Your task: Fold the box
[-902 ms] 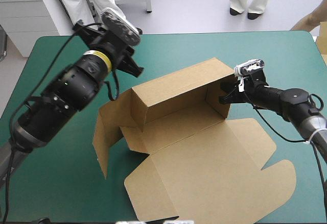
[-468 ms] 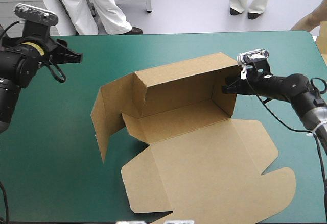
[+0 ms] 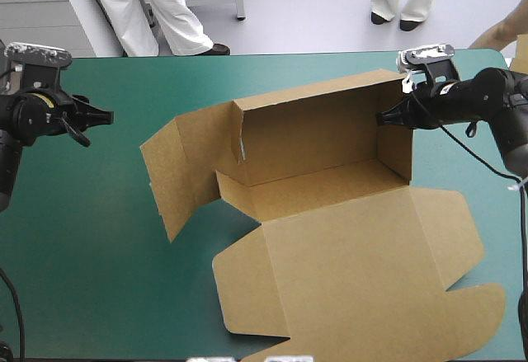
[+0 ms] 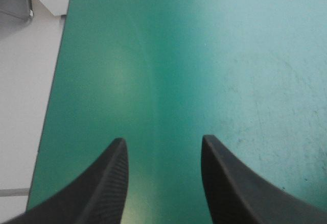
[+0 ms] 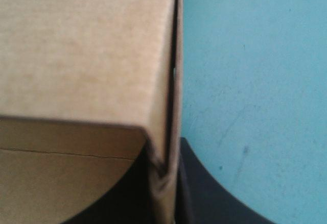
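Observation:
The brown box [image 3: 330, 213] lies mid-table with its long back wall [image 3: 313, 131] and right end wall [image 3: 398, 148] raised. A left side flap [image 3: 169, 172] stands loose and splayed outward, and the lid [image 3: 355, 288] lies flat toward the front edge. My right gripper [image 3: 384, 119] is shut on the top of the right end wall; in the right wrist view that board edge [image 5: 164, 132] runs between the black fingers [image 5: 209, 193]. My left gripper [image 3: 106, 116] hovers near the table's left edge, well clear of the box. It is open [image 4: 162, 142] over bare teal-green cover.
Bare teal-green cover [image 3: 91, 255] stretches left of the box and along the front left. The table's left edge [image 4: 53, 112] lies just beside the left gripper. A pale board edge [image 3: 520, 61] shows at the far right corner.
The left arm has swung away from the box to the table's left edge. The right gripper has pulled the box toward the far right, and the left flap has splayed out.

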You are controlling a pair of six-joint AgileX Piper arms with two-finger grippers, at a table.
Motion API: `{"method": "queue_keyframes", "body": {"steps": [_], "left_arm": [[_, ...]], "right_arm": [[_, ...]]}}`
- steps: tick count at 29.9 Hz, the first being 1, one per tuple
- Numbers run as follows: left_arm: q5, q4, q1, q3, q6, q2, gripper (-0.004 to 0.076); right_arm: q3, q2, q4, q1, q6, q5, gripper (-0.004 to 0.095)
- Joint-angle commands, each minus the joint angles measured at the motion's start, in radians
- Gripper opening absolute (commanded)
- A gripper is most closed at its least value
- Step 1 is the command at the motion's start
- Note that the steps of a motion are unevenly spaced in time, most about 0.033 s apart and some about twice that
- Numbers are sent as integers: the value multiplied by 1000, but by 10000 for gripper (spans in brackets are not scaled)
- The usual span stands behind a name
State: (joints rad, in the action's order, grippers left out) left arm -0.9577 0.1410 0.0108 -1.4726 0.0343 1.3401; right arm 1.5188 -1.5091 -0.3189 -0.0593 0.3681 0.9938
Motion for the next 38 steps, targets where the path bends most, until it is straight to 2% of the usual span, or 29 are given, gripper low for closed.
{"method": "queue_keyframes", "body": {"steps": [1,7,18,21,25,32,34,38], "left_arm": [[81,-42,-1,36,0,-30,326],[95,-52,-1,102,13,-34,326],[93,-66,-1,105,42,-40,326],[94,-66,-1,105,45,-40,326],[98,-66,-1,105,48,-40,326],[96,-70,-1,105,51,-40,326],[94,-70,-1,105,53,-40,326],[94,-70,-1,105,53,-40,326]], "right_arm": [[116,-39,9,-3,-53,100,-22],[241,-162,27,-3,-101,254,-22],[287,-310,64,-3,-148,254,-21],[288,-345,75,-3,-124,252,11],[312,-374,109,-19,-104,252,126],[376,-413,113,-62,-104,206,555],[383,-413,111,-71,-107,175,628],[412,-413,144,-72,-144,156,644]]}}
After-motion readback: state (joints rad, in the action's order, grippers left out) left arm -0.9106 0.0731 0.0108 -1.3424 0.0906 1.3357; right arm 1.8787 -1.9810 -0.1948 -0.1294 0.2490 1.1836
